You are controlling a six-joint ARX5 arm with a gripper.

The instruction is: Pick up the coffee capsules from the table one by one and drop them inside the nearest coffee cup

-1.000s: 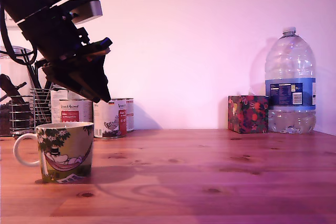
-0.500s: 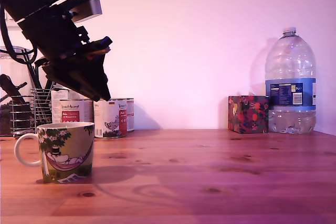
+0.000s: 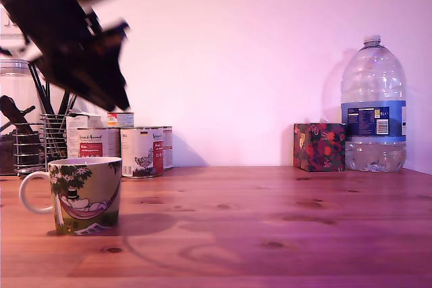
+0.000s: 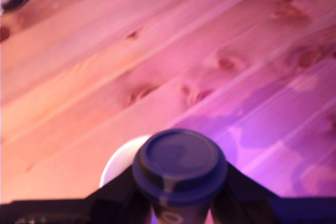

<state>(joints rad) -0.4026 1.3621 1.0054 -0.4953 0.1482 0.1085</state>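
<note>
At the upper left of the exterior view, the black arm's gripper is hanging blurred above the ceramic coffee cup, which is printed with green foliage and a figure in a pink hammock, its white loop handle pointing to the exterior view's left. Low in the wrist frame, the jaws are pinching a dark round coffee capsule from both sides, with the cup's pale rim peeking out just behind it. Reddish-brown wooden table with grain and dark knots is stretching across both views. Against the pale wall, white-and-red labelled tin cans and a wire utensil rack are standing at the left, a floral-patterned box and a large clear plastic water bottle at the right.
</note>
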